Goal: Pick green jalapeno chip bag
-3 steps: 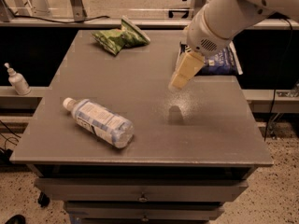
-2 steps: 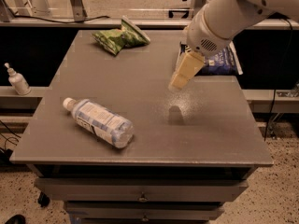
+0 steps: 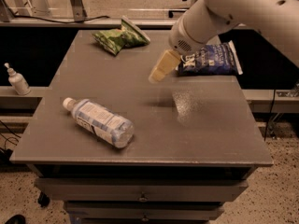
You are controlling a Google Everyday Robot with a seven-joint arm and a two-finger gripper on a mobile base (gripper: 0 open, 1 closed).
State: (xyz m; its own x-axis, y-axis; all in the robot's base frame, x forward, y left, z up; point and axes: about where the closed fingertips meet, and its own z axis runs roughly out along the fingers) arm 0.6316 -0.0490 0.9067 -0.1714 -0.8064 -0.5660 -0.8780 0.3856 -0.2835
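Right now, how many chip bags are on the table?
2: the green bag at the far left, the blue bag at the far right, partly behind the arm. The claw hangs between them.

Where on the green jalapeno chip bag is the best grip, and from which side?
Probably from above, across the crumpled middle of the green jalapeno chip bag: it lies flat at the table's far edge. The gripper hovers above mid-table.

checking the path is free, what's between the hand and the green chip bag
Only bare tabletop, in the camera view. The hand hangs over the table's middle, right of the green jalapeno chip bag; the blue bag sits on the hand's other side.
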